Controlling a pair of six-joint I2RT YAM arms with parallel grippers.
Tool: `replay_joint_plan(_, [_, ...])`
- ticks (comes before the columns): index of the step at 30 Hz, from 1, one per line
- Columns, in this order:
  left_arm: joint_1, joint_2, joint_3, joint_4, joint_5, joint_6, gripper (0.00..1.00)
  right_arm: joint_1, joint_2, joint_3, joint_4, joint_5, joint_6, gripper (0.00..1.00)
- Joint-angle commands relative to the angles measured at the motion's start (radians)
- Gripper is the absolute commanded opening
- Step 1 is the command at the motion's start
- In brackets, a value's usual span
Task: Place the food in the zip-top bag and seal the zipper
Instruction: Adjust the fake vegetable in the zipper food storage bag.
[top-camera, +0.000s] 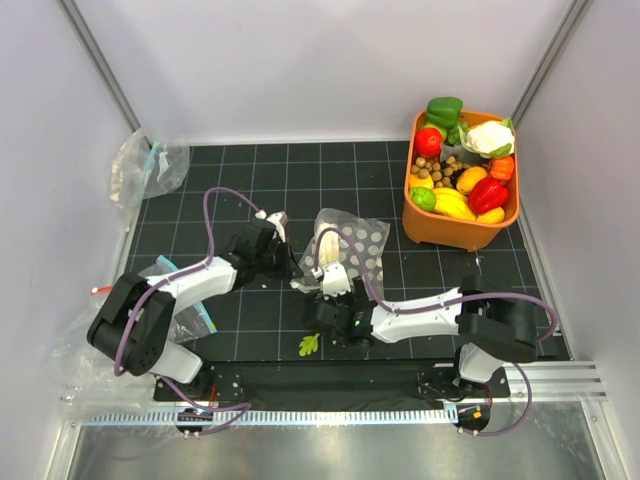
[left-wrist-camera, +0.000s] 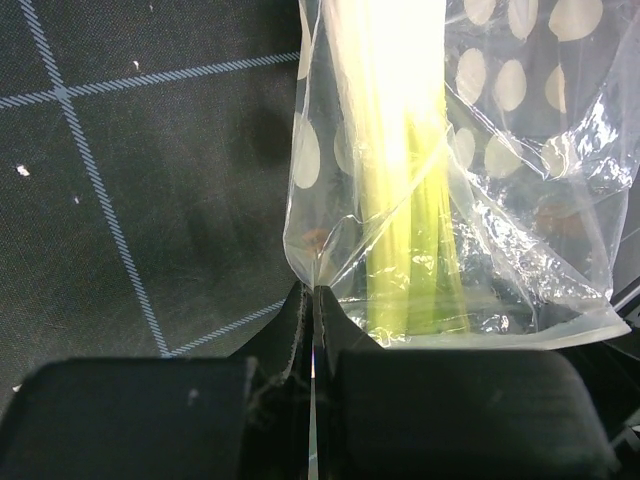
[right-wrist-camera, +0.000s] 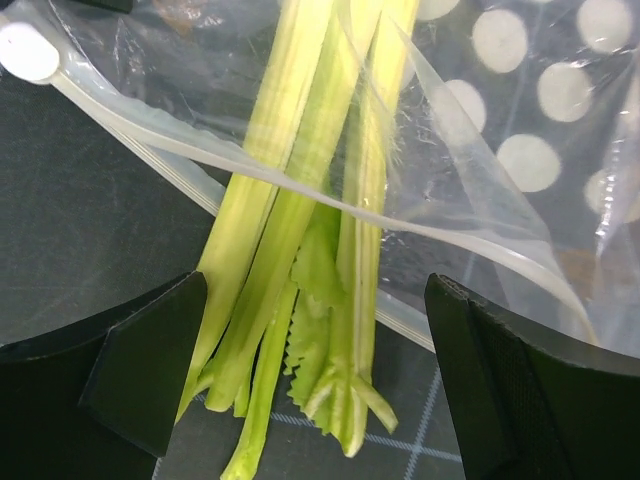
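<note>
- Since the zip-top bag (top-camera: 368, 243) is thin, slack film, it will likely crumple and slide on the mat; it lies at mid-table, between the two arms.
- Left gripper (left-wrist-camera: 314, 310) is clamped tight on the bag's side edge beside the mouth, which looks a sound anchor.
- Celery stalk (right-wrist-camera: 285, 230) looks light, fairly stiff and ridged, and probably brittle if squeezed hard. Most of it lies inside the bag, with its leafy-looking end poking out across the zipper (right-wrist-camera: 120, 112).
- Right gripper (right-wrist-camera: 318, 350) stands wide apart, straddling that protruding end and holding nothing. Nudging the tip inward, or a gentle pinch across the stems, seems best.
- Zipper lips gape apart, one over the stalk and one under it.
- Bare mat lies around the bag. The orange bin (top-camera: 450, 232) sits well off to the right, and a spare bag (top-camera: 150, 165) lies far left.
</note>
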Motion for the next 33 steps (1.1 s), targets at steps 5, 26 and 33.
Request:
replay_joint_plan(5, [0.001, 0.017, 0.016, 0.027, 0.031, 0.003, 0.0, -0.02, 0.031, -0.031, 0.073, -0.129, 0.03, 0.93])
replay_joint_plan(26, [0.001, 0.035, 0.032, 0.013, 0.044, 0.019, 0.0, -0.008, 0.005, -0.01, 0.029, -0.155, -0.114, 0.06])
replay_joint_plan(33, [0.001, 0.041, 0.044, -0.014, 0.032, 0.037, 0.0, 0.078, -0.008, 0.053, 0.014, -0.062, -0.329, 0.01])
